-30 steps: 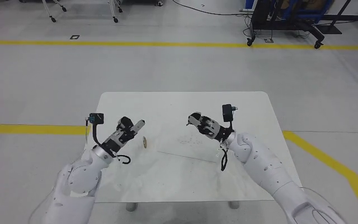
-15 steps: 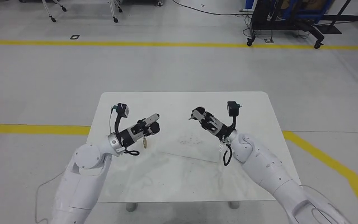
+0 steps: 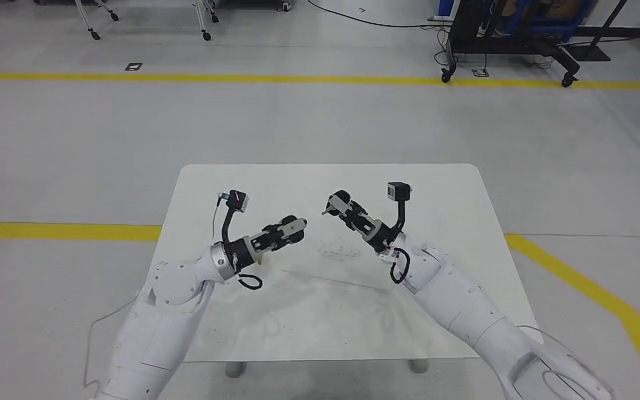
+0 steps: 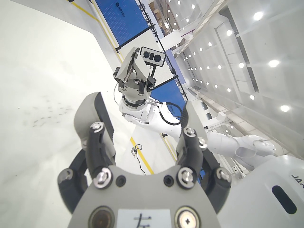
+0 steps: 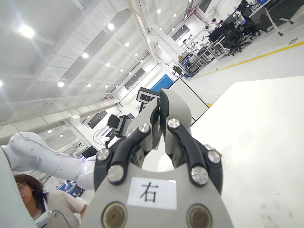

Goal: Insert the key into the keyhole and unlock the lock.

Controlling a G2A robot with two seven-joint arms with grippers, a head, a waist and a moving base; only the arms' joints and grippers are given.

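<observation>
Above the counter we see left fingers wide apart, empty — right fingers pressed together — a white label on each.

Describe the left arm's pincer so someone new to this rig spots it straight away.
Over the middle of the white table, the robot's two pincers face each other, tips apart. The left pincer is the one on the left side of the top view. Unlike the right pincer, whose fingers are pressed together, its fingers stand spread with nothing between them.
</observation>
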